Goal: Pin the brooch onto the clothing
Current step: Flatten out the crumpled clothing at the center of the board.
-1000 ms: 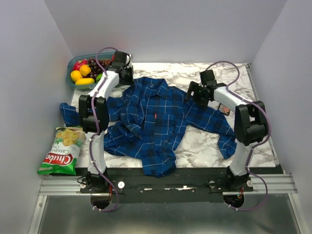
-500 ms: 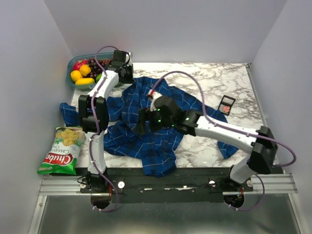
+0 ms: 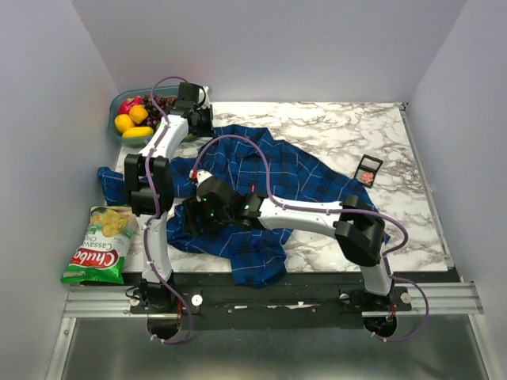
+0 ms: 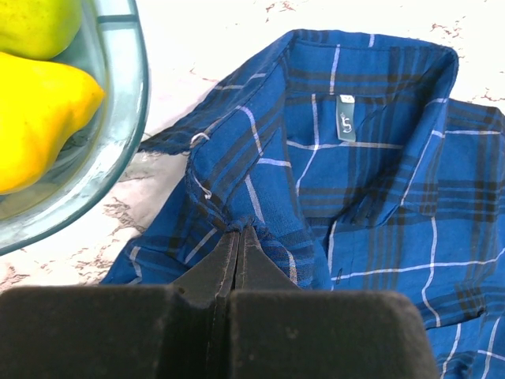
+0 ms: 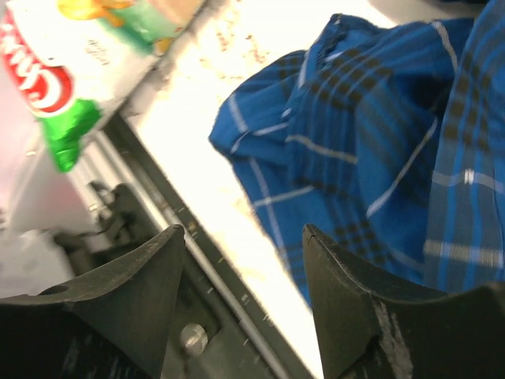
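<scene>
The blue plaid shirt (image 3: 293, 174) lies spread on the marble table, collar at the back. My left gripper (image 3: 201, 125) is at the collar's left side and is shut on a fold of the shirt's shoulder seam (image 4: 239, 229); the collar and label (image 4: 345, 126) show beyond it. My right arm reaches low across the shirt front to the left. My right gripper (image 3: 190, 215) is open and empty over the shirt's lower left hem (image 5: 371, 158) and the table's front edge, as the right wrist view (image 5: 245, 237) shows. A small red spot shows on the shirt front; the right arm covers the shirt's middle just below it.
A glass bowl (image 3: 119, 101) of fruit stands at the back left, its rim (image 4: 130, 103) close to my left gripper. A chips bag (image 3: 101, 244) lies at the front left, also in the right wrist view (image 5: 55, 71). A small black case (image 3: 368, 168) lies at the right.
My right arm has swung from the right side across the shirt to its lower left, passing just below the red spot seen on the shirt front. The left arm has stayed at the collar.
</scene>
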`<action>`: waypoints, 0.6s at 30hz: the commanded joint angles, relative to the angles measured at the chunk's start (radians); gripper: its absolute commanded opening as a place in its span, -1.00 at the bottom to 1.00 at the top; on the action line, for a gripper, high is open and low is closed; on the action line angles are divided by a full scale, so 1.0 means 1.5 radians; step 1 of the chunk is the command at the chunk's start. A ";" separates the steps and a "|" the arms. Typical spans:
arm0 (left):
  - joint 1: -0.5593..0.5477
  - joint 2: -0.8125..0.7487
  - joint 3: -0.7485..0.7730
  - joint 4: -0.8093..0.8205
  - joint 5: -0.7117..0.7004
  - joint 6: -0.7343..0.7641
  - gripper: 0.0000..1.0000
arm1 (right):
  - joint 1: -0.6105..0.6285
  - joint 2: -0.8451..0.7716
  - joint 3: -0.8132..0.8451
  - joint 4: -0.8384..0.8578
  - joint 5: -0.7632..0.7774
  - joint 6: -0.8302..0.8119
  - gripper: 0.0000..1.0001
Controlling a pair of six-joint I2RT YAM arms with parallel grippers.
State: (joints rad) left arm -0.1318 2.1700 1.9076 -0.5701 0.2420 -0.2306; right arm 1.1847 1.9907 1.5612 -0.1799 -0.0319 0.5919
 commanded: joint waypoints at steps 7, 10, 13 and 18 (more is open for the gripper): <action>0.008 -0.030 -0.010 0.007 0.029 0.014 -1.00 | -0.001 0.116 0.082 -0.002 0.000 -0.065 0.26; 0.010 -0.029 -0.009 0.007 0.033 0.011 -1.00 | 0.001 0.139 0.090 -0.003 -0.003 -0.074 0.22; 0.011 -0.030 -0.008 0.006 0.032 0.011 -1.00 | 0.005 0.161 0.108 -0.011 0.007 -0.082 0.21; 0.011 -0.031 -0.009 0.006 0.033 0.009 -1.00 | 0.010 0.188 0.130 -0.026 0.018 -0.087 0.22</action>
State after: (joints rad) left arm -0.1219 2.1693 1.9026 -0.5697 0.2657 -0.2272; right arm 1.1858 2.2326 1.7130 -0.1852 -0.0322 0.4911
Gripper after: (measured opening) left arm 0.009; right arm 0.606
